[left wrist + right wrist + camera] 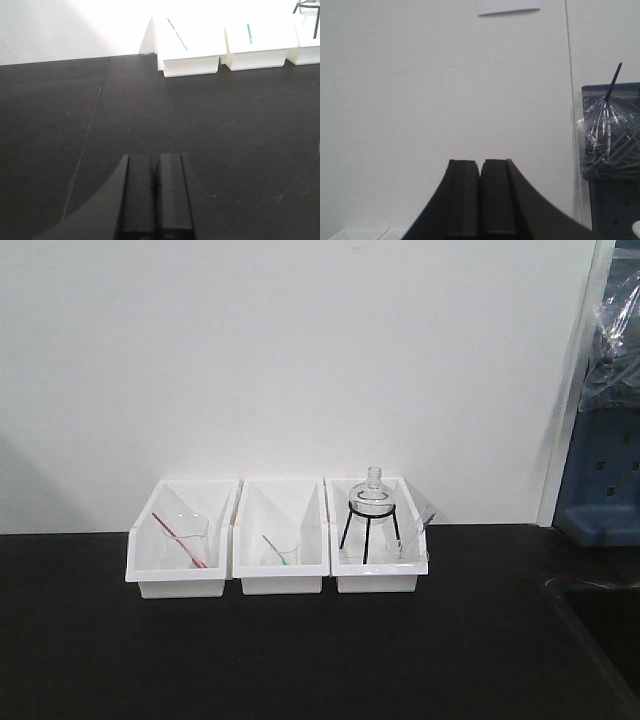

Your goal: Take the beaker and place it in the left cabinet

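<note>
free: black counter (300, 660) in front | blocked: three white bins (280, 580) along wall (300, 360); tripod flask (372, 502) crowds right bin (375, 582)

Left gripper (155, 165), jaws together, faces white bins (192, 55) across black table (235, 125).

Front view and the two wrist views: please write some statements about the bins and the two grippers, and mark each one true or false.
1. Three white bins stand in a row on the black table. True.
2. The round flask stands in the left bin. False: it stands in the right bin.
3. The left gripper is shut and empty. True.
4. The right gripper holds a beaker. False: it is shut and empty.
5. The red rod is in the middle bin. False: it is in the left bin.
</note>
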